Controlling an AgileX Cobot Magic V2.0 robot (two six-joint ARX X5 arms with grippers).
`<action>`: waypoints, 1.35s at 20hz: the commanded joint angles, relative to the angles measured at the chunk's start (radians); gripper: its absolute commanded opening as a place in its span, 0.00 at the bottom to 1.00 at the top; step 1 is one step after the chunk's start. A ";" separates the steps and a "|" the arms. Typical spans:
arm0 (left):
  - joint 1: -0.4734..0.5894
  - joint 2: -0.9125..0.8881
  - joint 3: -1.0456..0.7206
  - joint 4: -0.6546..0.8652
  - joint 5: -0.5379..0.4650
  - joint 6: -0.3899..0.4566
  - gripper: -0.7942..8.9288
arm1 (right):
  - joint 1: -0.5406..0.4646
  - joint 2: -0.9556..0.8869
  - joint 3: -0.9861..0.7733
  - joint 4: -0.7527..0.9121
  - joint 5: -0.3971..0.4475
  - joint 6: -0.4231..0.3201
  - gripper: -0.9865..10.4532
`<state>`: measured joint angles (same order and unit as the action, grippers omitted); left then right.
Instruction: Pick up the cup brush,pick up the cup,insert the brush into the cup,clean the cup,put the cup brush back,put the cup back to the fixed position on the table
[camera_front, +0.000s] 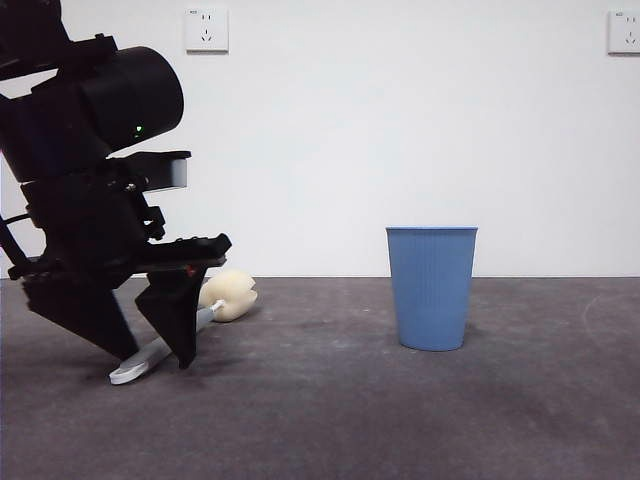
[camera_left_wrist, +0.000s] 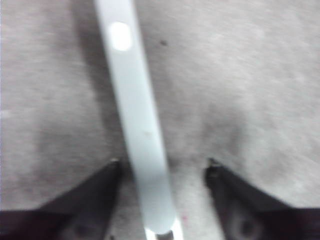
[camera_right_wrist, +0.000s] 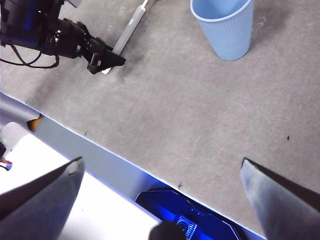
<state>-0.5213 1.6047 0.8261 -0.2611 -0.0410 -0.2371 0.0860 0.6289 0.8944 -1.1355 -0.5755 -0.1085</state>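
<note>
The cup brush (camera_front: 205, 318) lies flat on the table (camera_front: 400, 420) at the left, its pale yellow sponge head (camera_front: 230, 295) toward the wall and its white tip (camera_front: 128, 373) toward me. My left gripper (camera_front: 155, 358) is down at the table, open, with one jaw on each side of the grey handle (camera_left_wrist: 140, 125) near the tip; the jaws stand apart from the handle (camera_left_wrist: 164, 162). The blue ribbed cup (camera_front: 432, 288) stands upright to the right, also seen in the right wrist view (camera_right_wrist: 227, 27). My right gripper (camera_right_wrist: 161, 165) is open and empty, high above the table's front edge.
Two wall sockets (camera_front: 206, 30) (camera_front: 625, 32) are on the white wall behind. The right wrist view shows the left gripper (camera_right_wrist: 105, 60) at the brush handle (camera_right_wrist: 129, 31), the table's front edge and a blue-lit base (camera_right_wrist: 185, 220) below it.
</note>
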 joint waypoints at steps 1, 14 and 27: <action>-0.004 0.008 -0.001 -0.006 0.003 -0.008 0.10 | 0.003 0.000 0.003 0.005 0.000 0.006 0.63; -0.003 -0.236 0.000 -0.112 0.024 0.007 0.07 | 0.003 0.055 0.002 0.145 -0.021 0.094 0.63; -0.003 -0.687 0.000 -0.448 0.072 0.080 0.07 | 0.309 0.363 -0.286 0.852 0.296 0.217 0.63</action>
<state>-0.5232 0.9188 0.8265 -0.7116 0.0303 -0.1799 0.3878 0.9886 0.6212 -0.2993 -0.2977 0.0944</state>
